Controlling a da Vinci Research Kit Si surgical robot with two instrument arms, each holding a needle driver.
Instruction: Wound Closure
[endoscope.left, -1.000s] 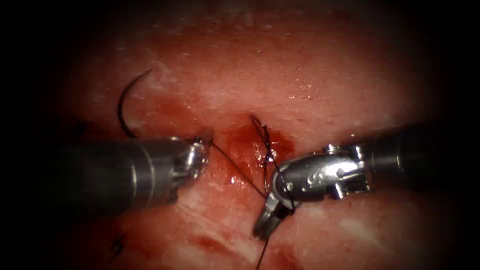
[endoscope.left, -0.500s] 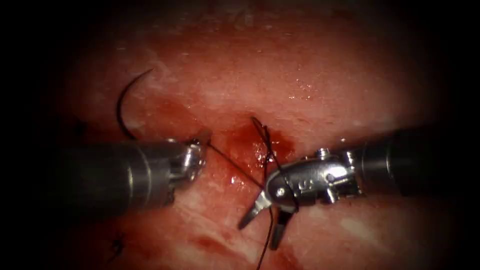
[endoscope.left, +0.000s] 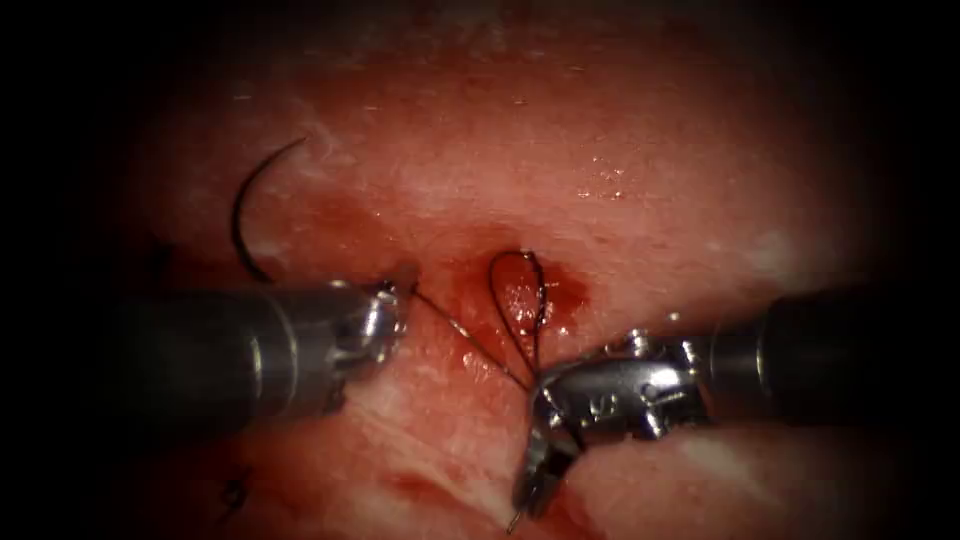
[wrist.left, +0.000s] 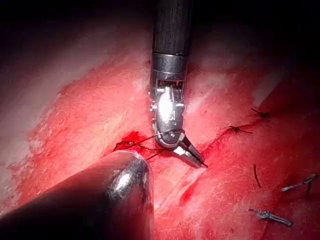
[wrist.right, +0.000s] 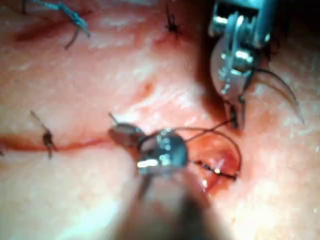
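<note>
My left tool (endoscope.left: 398, 290) comes in from the left, its jaws shut on the dark thread (endoscope.left: 465, 335) just left of the cut (endoscope.left: 560, 290). The curved needle (endoscope.left: 240, 205) lies free on the tissue (endoscope.left: 620, 130) left of the cut, behind that tool, also as needle (wrist.right: 285, 90). The thread runs across the wet red cut to my right tool (endoscope.left: 532, 485), winds around its wrist and forms a small loop (endoscope.left: 515, 290) over the wound. The right jaws point down and are shut on the thread's short tail. The right tool (wrist.left: 192, 155) shows thread wrapped around it.
Red fluid pools in the cut under the loop. Earlier stitches (wrist.right: 47, 137) and knots (wrist.left: 237, 130) sit along the closed part of the cut. Cut thread ends (wrist.left: 267, 216) and a blue strand (wrist.right: 70, 15) lie on the tissue.
The right jaws stood open half a second ago and are now shut on the thread tail, pointing down. The right tool moved down and slightly to the left, and the loop over the wound has rounded out.
</note>
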